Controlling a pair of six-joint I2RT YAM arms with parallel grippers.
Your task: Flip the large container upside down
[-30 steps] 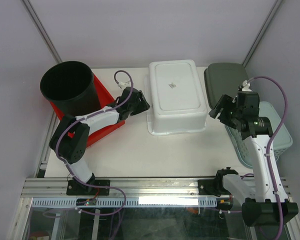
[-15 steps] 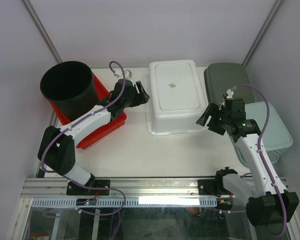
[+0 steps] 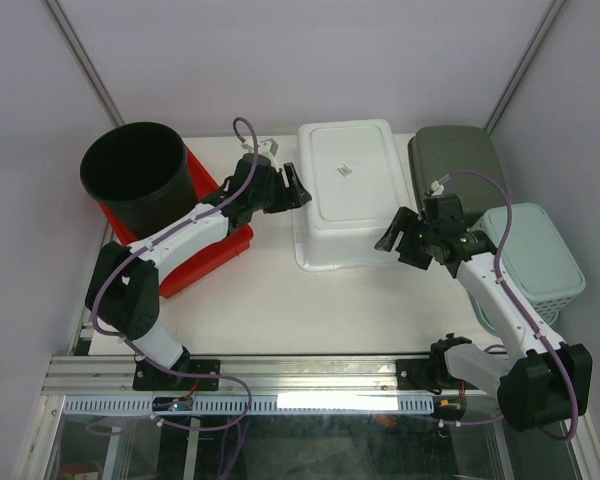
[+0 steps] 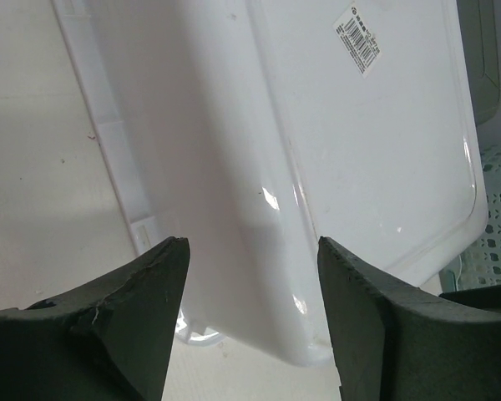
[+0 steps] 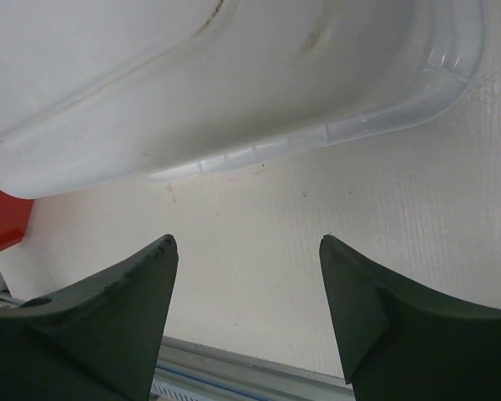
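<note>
The large white container lies bottom up at the back middle of the table, with a label on its base. My left gripper is open and empty at its left side; in the left wrist view the container's side wall shows between the jaws. My right gripper is open and empty at the container's front right corner. In the right wrist view its jaws hang over bare table just in front of the container's rim.
A black bucket stands at the back left on a red tray. A dark grey-green tub sits to the right of the white container. A pale green basket stands at the right edge.
The left gripper has risen at the white container's left side, and the right gripper moved left to its front right corner. The container has not moved.
</note>
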